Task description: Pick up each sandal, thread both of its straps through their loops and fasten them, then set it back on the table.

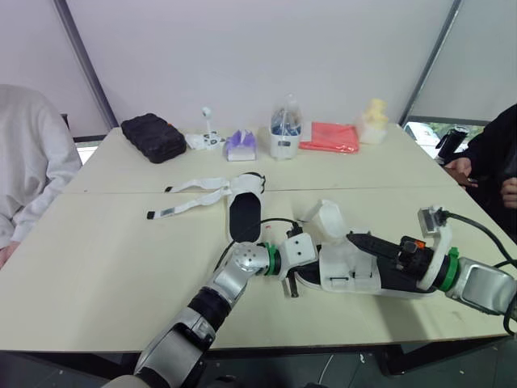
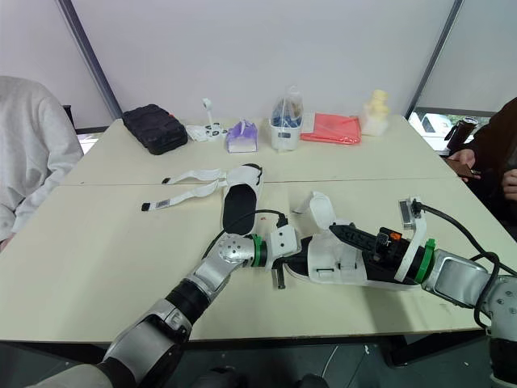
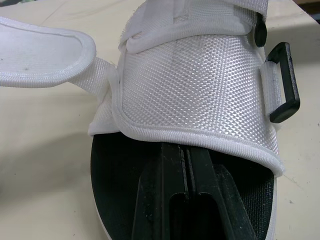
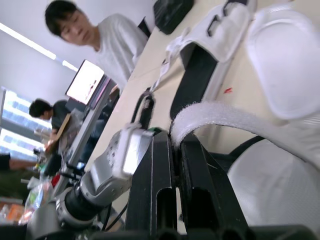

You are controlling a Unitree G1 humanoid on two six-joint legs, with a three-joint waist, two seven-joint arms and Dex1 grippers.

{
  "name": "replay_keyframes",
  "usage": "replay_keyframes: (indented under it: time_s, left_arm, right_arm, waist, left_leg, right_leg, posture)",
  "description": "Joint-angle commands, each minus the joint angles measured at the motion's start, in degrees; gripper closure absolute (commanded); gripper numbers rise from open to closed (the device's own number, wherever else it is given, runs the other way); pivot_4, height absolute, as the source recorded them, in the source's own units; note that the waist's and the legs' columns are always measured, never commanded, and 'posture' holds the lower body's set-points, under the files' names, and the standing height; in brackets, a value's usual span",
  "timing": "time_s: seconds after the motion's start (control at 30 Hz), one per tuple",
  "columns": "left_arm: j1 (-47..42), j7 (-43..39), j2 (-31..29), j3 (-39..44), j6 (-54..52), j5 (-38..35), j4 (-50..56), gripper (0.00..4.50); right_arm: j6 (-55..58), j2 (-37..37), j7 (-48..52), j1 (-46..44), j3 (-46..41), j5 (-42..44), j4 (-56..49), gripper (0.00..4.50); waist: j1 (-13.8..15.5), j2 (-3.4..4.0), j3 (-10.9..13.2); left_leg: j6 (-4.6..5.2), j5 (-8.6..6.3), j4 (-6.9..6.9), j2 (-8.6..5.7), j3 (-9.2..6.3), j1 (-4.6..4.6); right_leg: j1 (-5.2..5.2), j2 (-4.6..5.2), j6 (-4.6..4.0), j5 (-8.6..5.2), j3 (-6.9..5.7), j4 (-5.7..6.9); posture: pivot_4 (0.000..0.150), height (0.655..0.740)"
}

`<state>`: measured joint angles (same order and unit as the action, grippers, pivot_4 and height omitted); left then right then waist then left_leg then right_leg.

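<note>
Beige table (image 1: 97,267) is bearing the far sandal (image 1: 242,214), its straps lying loose, well behind your work. Your left gripper (image 3: 185,152), fingers pressed together, is lying on the footbed of the near sandal (image 1: 347,271), under its upper, probably pinning it flat. Your right gripper (image 4: 176,140) is pinching the strap (image 4: 225,115), likely readying it for the loop (image 3: 284,82).

The left arm (image 1: 230,283) and right arm (image 1: 485,287) are silver-grey, with green wrist rings (image 1: 273,260), white camera housings (image 1: 432,220), black cables (image 1: 477,226) and black fingers (image 1: 367,242).
</note>
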<state>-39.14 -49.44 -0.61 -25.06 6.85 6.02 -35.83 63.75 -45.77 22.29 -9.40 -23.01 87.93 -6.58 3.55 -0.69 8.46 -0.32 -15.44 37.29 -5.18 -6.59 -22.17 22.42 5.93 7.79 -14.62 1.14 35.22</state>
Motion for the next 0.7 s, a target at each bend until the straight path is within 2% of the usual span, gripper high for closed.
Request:
replay_keyframes:
  time_s: [0.03,0.57,0.7]
  left_arm:
    - [1.96,0.33,-1.38,-2.27,-2.97,3.35,-4.31,4.50]
    - [2.04,0.63,-1.07,-2.17,-3.65,3.10,-4.47,4.50]
    - [2.22,0.65,-1.19,-2.08,-3.70,3.02,-4.32,4.50]
  right_arm:
    - [0.47,0.89,-0.87,-2.96,0.15,-0.06,3.31,4.45]
    - [8.10,1.28,2.03,-12.18,-1.45,5.98,14.68,4.45]
    - [7.59,2.04,1.39,-13.38,-0.31,1.35,17.99,4.45]
  waist:
    - [-0.01,0.03,-0.03]
    - [0.03,0.07,-0.05]
    - [-0.01,0.07,-0.05]
  left_leg:
    - [0.00,0.00,0.00,0.00,0.00,0.00]
    - [0.01,0.00,-0.01,0.00,-0.01,0.00]
    - [0.01,0.00,0.00,0.00,0.00,0.00]
  right_leg:
    - [0.00,0.00,0.00,0.00,0.00,0.00]
    - [0.00,-0.01,-0.01,0.00,0.00,0.00]
    - [0.00,-0.01,-0.01,0.00,0.01,0.00]
  posture:
    - [0.150,0.7400]
    - [0.150,0.7400]
    - [0.150,0.7400]
